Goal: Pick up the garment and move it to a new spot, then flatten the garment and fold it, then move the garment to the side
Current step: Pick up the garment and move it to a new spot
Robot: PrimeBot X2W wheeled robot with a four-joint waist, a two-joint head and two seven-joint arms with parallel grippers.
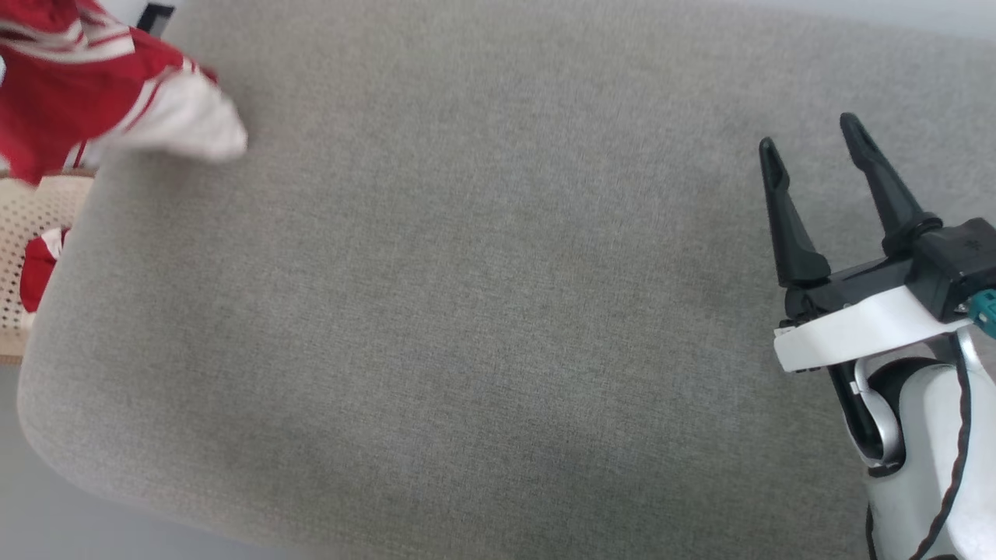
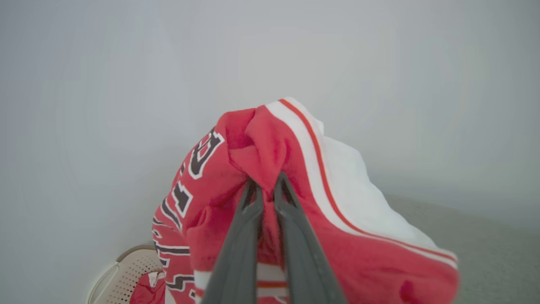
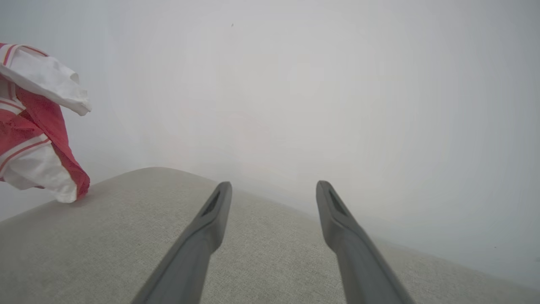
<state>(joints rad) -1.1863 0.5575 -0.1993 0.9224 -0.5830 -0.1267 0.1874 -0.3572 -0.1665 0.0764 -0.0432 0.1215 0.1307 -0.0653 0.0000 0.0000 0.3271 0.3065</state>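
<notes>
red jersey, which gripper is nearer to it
Left. The left gripper is shut on a bunched fold of the jersey; the right gripper hangs open over the grey cushion, well clear of it.

Right gripper (image 1: pixel 808 132): long tapered black fingers (image 1: pixel 790 225), glossy white wrist shell (image 1: pixel 856 330), teal connector (image 1: pixel 987 307), black cable (image 1: pixel 961 451)

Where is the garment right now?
The garment is at the head view's upper left, bunched up in the shut left claw, over the grey cushion's far-left corner and next to a beige perforated basket.
</notes>
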